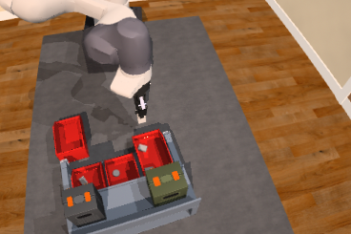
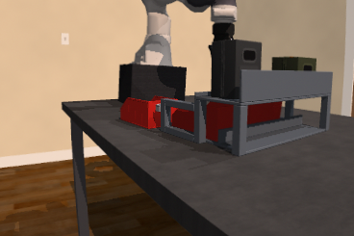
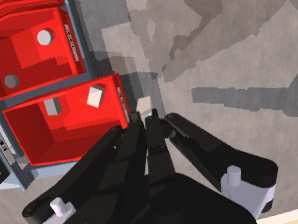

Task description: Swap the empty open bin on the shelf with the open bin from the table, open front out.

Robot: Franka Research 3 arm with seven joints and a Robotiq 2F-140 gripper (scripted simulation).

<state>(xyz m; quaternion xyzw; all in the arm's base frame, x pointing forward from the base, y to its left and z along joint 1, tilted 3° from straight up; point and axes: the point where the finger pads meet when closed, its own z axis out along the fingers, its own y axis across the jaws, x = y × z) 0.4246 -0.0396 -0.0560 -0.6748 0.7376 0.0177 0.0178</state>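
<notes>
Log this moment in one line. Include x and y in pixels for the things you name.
hand (image 1: 141, 114) (image 2: 222, 32) (image 3: 146, 106): shut, small pale block held | empty red bin (image 1: 71, 135) (image 2: 137, 112): on table (image 1: 200, 99) (image 2: 269, 177) (image 3: 225, 65), beside shelf (image 1: 193, 206) (image 2: 289, 86) (image 3: 45, 89) | red bin nearest hand (image 1: 157, 152) (image 2: 265, 112) (image 3: 146, 106): parts inside

In the top view, the upper edge cut off part of the arm (image 1: 62, 1), and the lower edge cut off the worktop (image 1: 191, 90). The green box (image 1: 166, 183) hid the rear end of the red bin (image 1: 152, 148) under it. In the exterior view, the dark box (image 2: 237, 68) hid the tips of the pincer. In the wrist view, the black fingers covered one corner of a red bin, and the labels (image 3: 123, 104) were too small to read.
</notes>
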